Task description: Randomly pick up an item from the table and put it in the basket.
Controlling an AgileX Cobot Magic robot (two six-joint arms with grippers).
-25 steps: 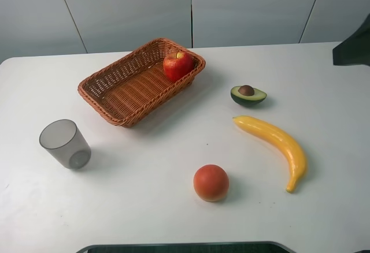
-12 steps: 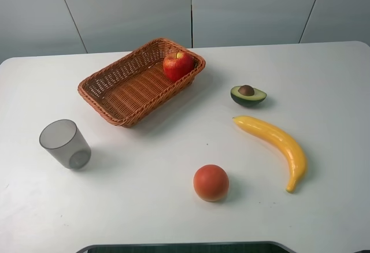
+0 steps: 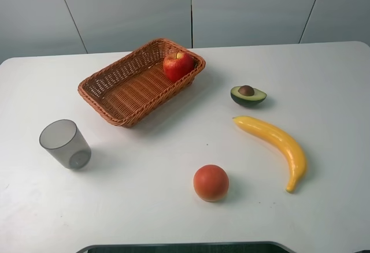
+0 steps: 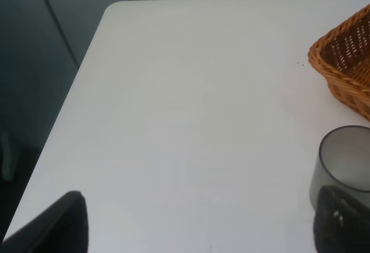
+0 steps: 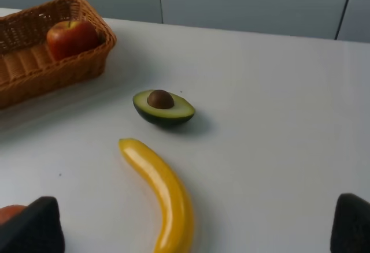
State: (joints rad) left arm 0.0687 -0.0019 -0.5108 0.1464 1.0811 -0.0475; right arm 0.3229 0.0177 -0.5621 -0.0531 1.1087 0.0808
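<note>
The red apple (image 3: 178, 65) lies inside the wicker basket (image 3: 130, 91), against its far right corner, on the white table (image 3: 144, 218). The right wrist view also shows the apple (image 5: 72, 38) in the basket (image 5: 58, 71). No gripper shows in the exterior view. My left gripper (image 4: 199, 230) is open and empty, its dark fingertips (image 4: 58, 224) wide apart over the table's left part, near the basket's corner (image 4: 347, 62). My right gripper (image 5: 191, 230) is open and empty, its fingertips (image 5: 352, 224) wide apart over the table's right part.
A grey translucent cup (image 3: 65, 143) stands front left, also in the left wrist view (image 4: 344, 166). An avocado half (image 3: 248, 95), a yellow banana (image 3: 277, 143) and an orange-red round fruit (image 3: 211, 182) lie right of the basket. The table's left edge (image 4: 75, 91) is close.
A dark part of the right arm at the upper right edge of the exterior view one second ago has gone out of view. The objects have not moved.
</note>
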